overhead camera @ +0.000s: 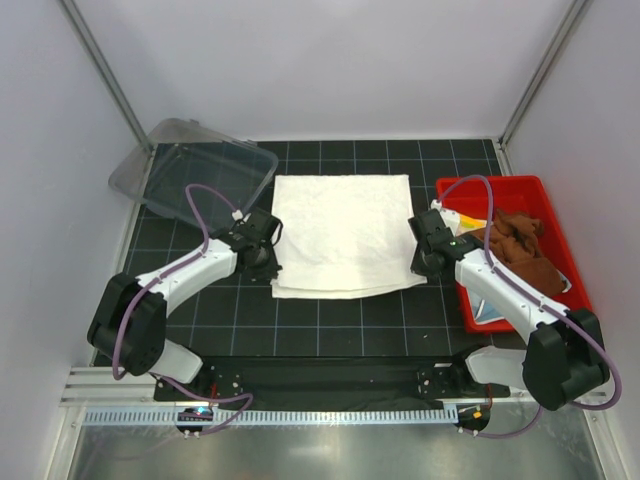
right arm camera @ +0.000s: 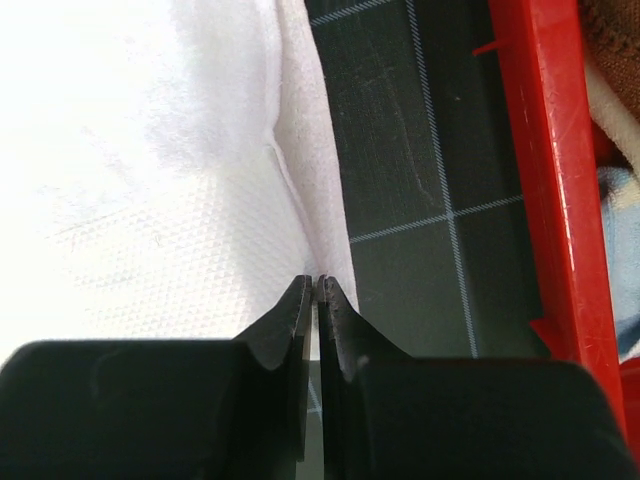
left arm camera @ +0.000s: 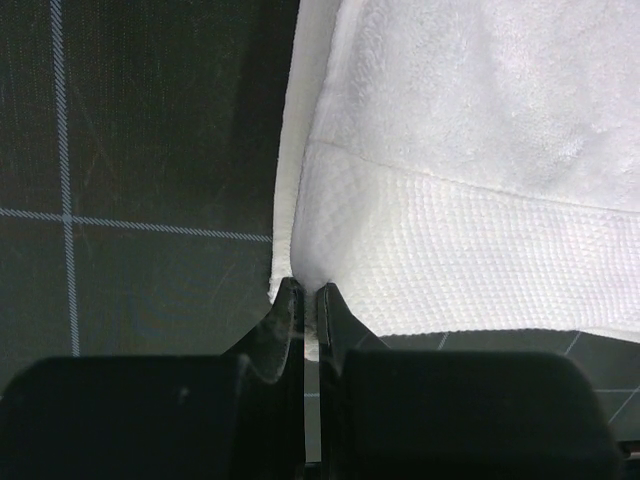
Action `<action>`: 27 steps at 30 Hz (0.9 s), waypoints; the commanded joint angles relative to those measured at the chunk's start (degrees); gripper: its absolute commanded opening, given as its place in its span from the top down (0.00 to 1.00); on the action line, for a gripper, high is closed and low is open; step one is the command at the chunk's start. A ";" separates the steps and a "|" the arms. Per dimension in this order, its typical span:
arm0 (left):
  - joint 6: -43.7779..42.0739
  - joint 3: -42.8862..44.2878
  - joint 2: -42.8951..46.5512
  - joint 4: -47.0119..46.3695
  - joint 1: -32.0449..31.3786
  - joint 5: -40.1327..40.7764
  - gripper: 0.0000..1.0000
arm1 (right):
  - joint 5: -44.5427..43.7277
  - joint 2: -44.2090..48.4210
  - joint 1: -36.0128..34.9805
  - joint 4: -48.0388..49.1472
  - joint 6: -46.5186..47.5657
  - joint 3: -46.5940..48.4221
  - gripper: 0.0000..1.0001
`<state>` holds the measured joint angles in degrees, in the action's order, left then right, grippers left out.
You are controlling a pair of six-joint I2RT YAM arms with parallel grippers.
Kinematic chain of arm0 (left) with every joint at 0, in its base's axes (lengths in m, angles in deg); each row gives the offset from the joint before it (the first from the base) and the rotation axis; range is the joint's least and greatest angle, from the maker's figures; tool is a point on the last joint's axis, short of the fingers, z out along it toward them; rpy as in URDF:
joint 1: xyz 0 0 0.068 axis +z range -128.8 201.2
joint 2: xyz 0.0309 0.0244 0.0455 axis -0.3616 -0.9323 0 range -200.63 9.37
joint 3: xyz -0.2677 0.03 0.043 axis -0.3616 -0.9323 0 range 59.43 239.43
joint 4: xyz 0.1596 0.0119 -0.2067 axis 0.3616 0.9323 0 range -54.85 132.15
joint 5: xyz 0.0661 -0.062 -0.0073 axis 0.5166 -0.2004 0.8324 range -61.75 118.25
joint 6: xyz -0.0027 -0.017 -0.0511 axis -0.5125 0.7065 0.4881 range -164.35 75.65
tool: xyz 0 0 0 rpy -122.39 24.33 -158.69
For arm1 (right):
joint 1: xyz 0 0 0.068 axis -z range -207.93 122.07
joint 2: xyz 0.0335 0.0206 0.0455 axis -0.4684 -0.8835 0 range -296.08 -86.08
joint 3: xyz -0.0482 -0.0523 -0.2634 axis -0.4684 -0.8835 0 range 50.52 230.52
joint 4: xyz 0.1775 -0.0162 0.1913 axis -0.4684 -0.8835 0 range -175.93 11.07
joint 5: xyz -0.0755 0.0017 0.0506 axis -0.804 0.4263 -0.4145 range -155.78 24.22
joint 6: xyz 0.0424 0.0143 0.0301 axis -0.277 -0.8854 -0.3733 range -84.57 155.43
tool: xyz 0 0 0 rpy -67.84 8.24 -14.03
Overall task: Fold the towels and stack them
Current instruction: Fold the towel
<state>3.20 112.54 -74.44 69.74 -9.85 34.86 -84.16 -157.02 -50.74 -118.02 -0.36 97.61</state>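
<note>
Top view: cream-white terry towel lies flat on the grid mat, between the two hands. Two layers show along its near edge. left gripper is at its left side edge and right gripper at its right side edge, both toward the near corners. Rust-brown towel sits in the red bin, just outboard of the right gripper. Clear tray is beyond the left one. The wrists hide the fingertips here, so there's no read on the grip.

Left wrist: left gripper jaws are pinched together, only a sliver between them. The hem of the cream-white terry towel runs straight into the tips. Looks like a hold on the cloth; can't tell how many layers.

Right wrist: right gripper is the same, jaws nearly touching with the towel's side fold ending at the tips. The red bin wall stands close on the outboard side. This view also shows a light-blue towel in the bin.

My take on the next fold: raise both hands together at matched height, keep the edge taut between them, and carry it straight so the corners land square. Confirm both layers come up. Keep the right hand off the bin wall.

Only the top view shows the whole outline and symmetry; only the wrist views show the pinch.
</note>
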 commanded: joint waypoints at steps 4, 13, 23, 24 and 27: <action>0.70 0.08 0.75 -1.01 0.11 -2.30 1.00 | 0.26 -1.48 0.04 0.15 1.07 0.29 0.99; 1.49 0.16 -0.48 -2.07 0.11 -3.27 1.00 | 1.23 -5.61 0.04 3.93 0.99 -2.18 0.84; 2.02 0.95 -2.41 -2.68 0.11 -3.18 1.00 | 2.29 -6.67 0.04 7.27 -0.95 -6.66 0.71; 2.02 0.95 -2.50 -2.68 0.11 -3.18 1.00 | 2.37 -6.76 0.04 7.62 -0.95 -7.01 0.71; 2.02 0.95 -2.76 -2.68 0.11 -3.10 1.00 | 2.11 -7.02 0.04 8.41 -1.04 -7.27 0.73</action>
<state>4.75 112.49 -76.98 68.60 -9.85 32.24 -81.55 -163.99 -50.70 -112.40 -0.60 90.62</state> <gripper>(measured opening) 0.040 0.275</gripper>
